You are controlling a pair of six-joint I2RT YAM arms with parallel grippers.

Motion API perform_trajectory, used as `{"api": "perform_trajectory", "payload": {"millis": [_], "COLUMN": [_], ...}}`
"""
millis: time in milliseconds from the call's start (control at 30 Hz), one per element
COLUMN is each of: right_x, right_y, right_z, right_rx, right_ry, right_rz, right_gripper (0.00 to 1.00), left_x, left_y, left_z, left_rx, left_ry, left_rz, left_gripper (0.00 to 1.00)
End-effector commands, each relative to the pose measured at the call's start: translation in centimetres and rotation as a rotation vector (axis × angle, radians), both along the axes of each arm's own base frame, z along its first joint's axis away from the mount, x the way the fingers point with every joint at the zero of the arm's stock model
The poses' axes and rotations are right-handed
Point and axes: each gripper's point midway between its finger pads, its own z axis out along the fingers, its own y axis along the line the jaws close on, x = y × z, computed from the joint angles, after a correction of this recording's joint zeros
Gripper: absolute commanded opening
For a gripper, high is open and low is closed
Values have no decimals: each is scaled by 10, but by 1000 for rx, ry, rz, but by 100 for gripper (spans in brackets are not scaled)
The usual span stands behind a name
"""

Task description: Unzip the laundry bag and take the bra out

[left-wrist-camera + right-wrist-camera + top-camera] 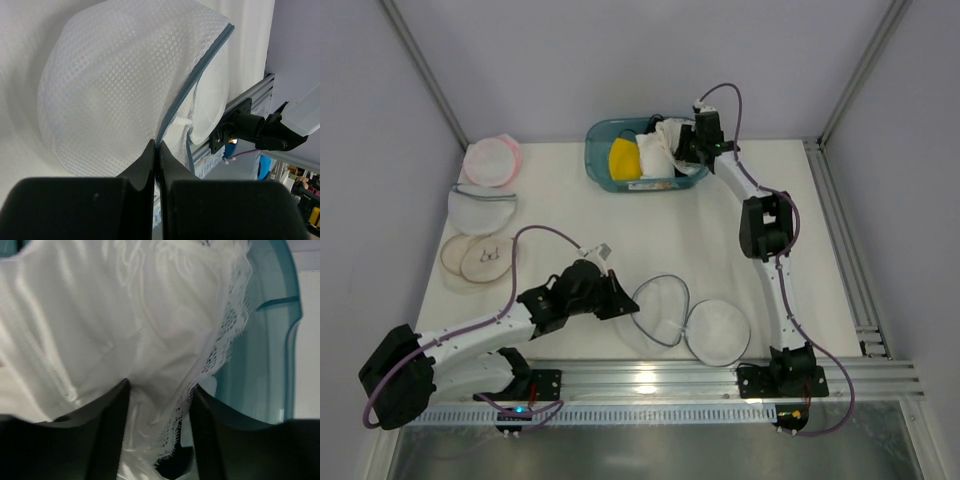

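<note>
The bra (100, 315) is seen between parted jaws of the right gripper (159, 387) (over a teal bin (270, 365)); the laundry bag (115, 85) is pinched by the left gripper (156, 147).

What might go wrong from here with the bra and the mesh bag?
1. The white lacy fabric bra lies between the parted fingers of the right pincer above the teal plastic bin; its lace could snag and ride back out with the arm.
2. The left pincer is clamped on the grey-blue zipper rim of the round white mesh laundry bag, near the aluminium front rail; a tug may drag the bag off.
</note>
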Motion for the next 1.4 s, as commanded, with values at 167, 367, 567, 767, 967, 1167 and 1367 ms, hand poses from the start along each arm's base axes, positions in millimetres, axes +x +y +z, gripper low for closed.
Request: {"api": "perform_trajectory", "payload": {"millis": [167,367,567,767,967,1167,1367], "right_x": [-15,-22,-43,-98,-227,-341,-424], "right_y": [6,9,10,-50,-79,-71,-63], "right_z": [99,158,200,197,164,118,72], "right_rx": [33,61,83,-51,-43,5,87], "right_ry": [-154,-257,-326,-241,-178,-121,-5], "right_rz": [50,86,103,-215,-324,-241,-142], "right_gripper": [79,85,85,90,91,91,90], "left_x": [0,0,0,1,4,8,18], "left_y": [6,8,11,13,10,11,25], "left_z": [11,12,13,17,16,7,-9], "left_rx": [-28,-26,-20,-26,-22,-34,-18], "left_ry": [-29,-35,-40,-58,-59,-54,-52], "left_rz": [26,33,37,47,44,82,201], "left_gripper": [0,0,0,0,0,0,0]}}
